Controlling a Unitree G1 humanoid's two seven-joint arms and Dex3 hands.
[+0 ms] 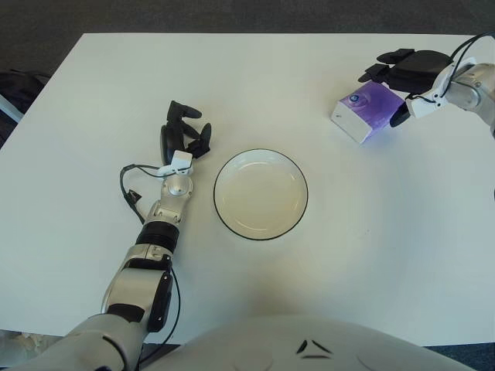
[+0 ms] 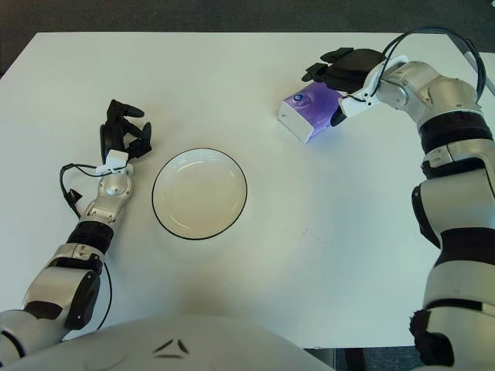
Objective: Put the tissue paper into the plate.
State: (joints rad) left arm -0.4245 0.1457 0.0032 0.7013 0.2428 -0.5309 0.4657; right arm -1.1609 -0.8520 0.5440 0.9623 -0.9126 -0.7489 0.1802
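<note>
one tissue pack (image 1: 366,111), one plate (image 1: 261,194)

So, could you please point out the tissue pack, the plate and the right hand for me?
tissue pack (image 1: 370,108), left eye view, on its purple top face.
plate (image 1: 221,177), left eye view, on its dark left rim.
right hand (image 2: 354,62), right eye view, on its black back.

We see the purple and white rectangular tissue paper pack (image 1: 363,114) lying well apart from the empty round white black-rimmed plate (image 1: 261,194).
</note>
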